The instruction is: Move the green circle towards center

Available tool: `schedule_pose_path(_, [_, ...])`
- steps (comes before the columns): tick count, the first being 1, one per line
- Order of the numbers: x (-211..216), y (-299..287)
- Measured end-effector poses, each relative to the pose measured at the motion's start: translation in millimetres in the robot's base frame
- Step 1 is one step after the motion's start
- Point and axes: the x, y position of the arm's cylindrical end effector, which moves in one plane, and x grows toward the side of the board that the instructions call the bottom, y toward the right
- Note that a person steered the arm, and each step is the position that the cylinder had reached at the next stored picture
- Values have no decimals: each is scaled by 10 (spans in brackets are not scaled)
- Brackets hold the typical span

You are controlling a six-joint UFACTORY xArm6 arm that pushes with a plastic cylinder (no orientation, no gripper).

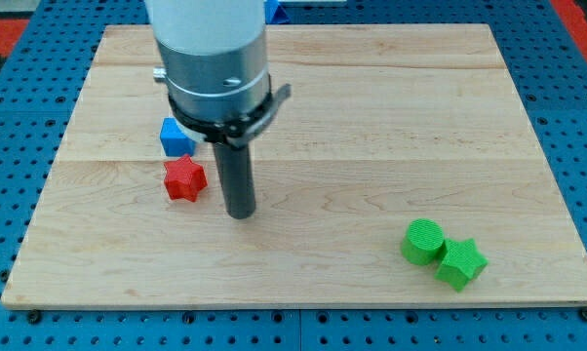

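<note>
The green circle (422,242), a short cylinder, lies on the wooden board (371,117) near the view's bottom right. A green star (460,263) touches it on its lower right side. My tip (240,214) rests on the board left of centre, far to the left of the green circle. A red star (184,178) lies just left of the tip, a small gap apart.
A blue block (176,136) sits above the red star, partly hidden by the arm's grey body (213,58). A blue pegboard (576,117) surrounds the board. Another blue piece (273,10) peeks out at the view's top edge.
</note>
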Motion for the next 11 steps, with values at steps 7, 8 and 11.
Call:
schedule_pose_path(7, [-306, 1589])
schedule_pose_path(8, [-305, 2317])
schedule_pose_path(11, [531, 4040])
